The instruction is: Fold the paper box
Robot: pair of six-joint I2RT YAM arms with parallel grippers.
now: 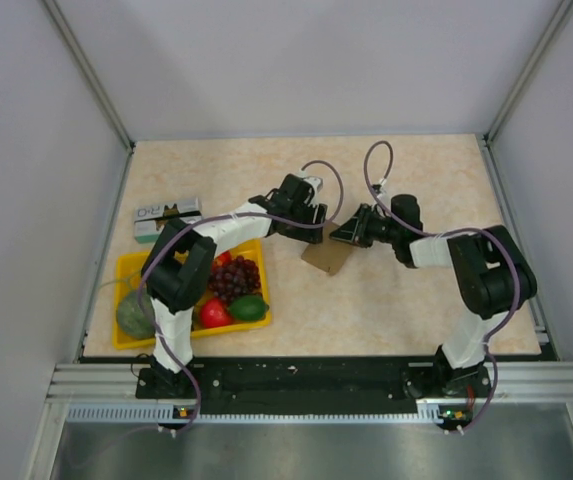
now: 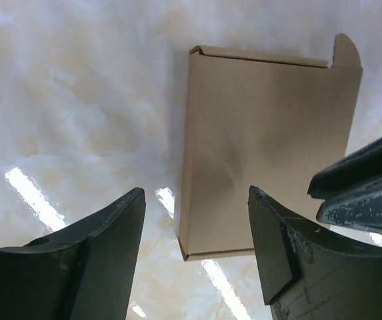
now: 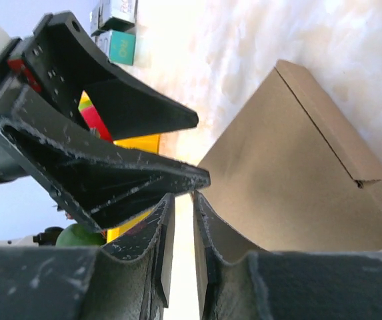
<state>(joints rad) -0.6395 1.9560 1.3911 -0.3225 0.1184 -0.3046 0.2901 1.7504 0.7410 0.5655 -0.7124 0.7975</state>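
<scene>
**Q:** Left gripper (image 2: 197,193), entry one: what do you have?
**A:** I log its fingers well apart with nothing between them. It hangs over the far end of the paper box (image 2: 264,147).

**Q:** Right gripper (image 3: 184,197)?
**A:** Fingers nearly together. I see a slim bright gap between them with nothing in it. Its tips sit against the left gripper's fingers, at the edge of the box.

**Q:** The box itself?
**A:** Plain brown card, flat, with a rounded tab at one corner. It lies mid-desk (image 1: 416,180), under the two meeting grippers.

**Q:** Other stock?
**A:** A yellow tray (image 1: 126,268) at the near left corner holds dark grapes (image 1: 234,278) and red and green fruit. A green-and-white carton (image 1: 166,218) lies just beyond it, by the left edge.
</scene>
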